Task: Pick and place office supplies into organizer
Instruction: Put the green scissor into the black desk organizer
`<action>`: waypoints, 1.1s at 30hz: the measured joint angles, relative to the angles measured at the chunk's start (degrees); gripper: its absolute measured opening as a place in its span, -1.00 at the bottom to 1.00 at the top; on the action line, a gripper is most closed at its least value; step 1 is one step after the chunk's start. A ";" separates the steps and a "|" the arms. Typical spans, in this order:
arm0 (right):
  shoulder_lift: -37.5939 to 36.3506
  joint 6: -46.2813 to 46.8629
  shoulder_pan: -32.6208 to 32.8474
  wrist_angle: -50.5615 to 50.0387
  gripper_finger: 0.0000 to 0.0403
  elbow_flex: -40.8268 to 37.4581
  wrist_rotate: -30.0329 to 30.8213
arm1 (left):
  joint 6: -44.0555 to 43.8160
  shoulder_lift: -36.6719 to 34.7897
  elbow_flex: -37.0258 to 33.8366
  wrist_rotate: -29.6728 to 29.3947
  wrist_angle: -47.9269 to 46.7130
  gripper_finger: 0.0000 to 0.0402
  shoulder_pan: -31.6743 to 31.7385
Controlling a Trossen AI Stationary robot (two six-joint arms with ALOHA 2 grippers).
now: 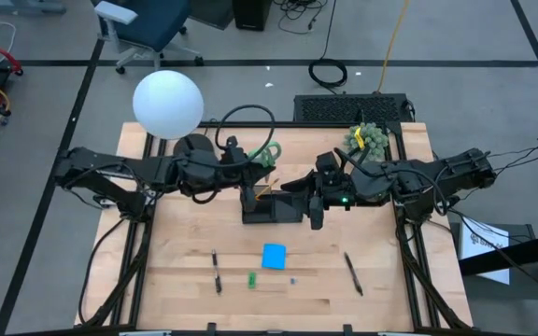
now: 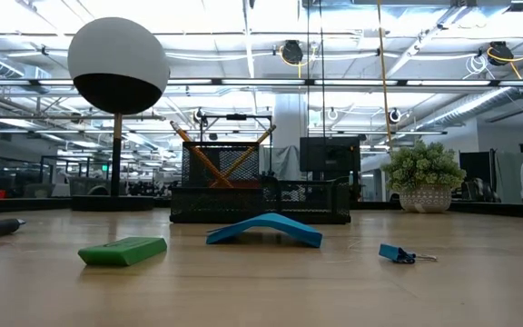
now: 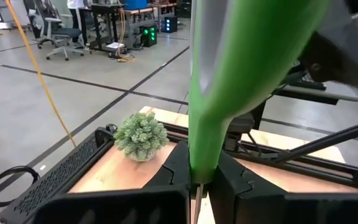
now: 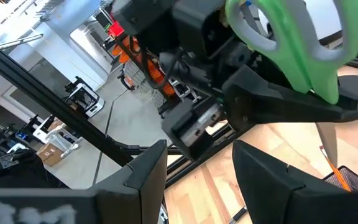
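Scissors, green-handled, sit at upper centre of the high view, pinched by the left gripper whose jaws are nearly shut on them, just above the organizer at frame centre. The right gripper waits beside the organizer, jaws partly apart and empty. Judged risk: the blades could catch the orange pencils already standing inside, or strike the tray rim and tip it

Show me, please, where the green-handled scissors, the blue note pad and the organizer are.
green-handled scissors [image 3: 229, 93], left wrist view, on the handle.
blue note pad [image 1: 274, 256], high view, its middle.
organizer [image 2: 261, 204], low view, front mesh wall.
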 joint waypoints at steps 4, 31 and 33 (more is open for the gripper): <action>0.00 0.01 0.00 0.00 -0.15 0.00 0.00 | -0.01 -1.34 -3.44 0.04 2.87 -0.97 0.65; 0.00 0.35 -0.09 0.02 -0.15 0.00 0.20 | -4.59 -5.24 -21.92 0.00 14.72 -0.87 3.41; 0.00 0.33 -0.09 0.03 -0.15 0.00 0.20 | -4.43 -5.24 -22.15 0.03 14.73 -0.88 3.41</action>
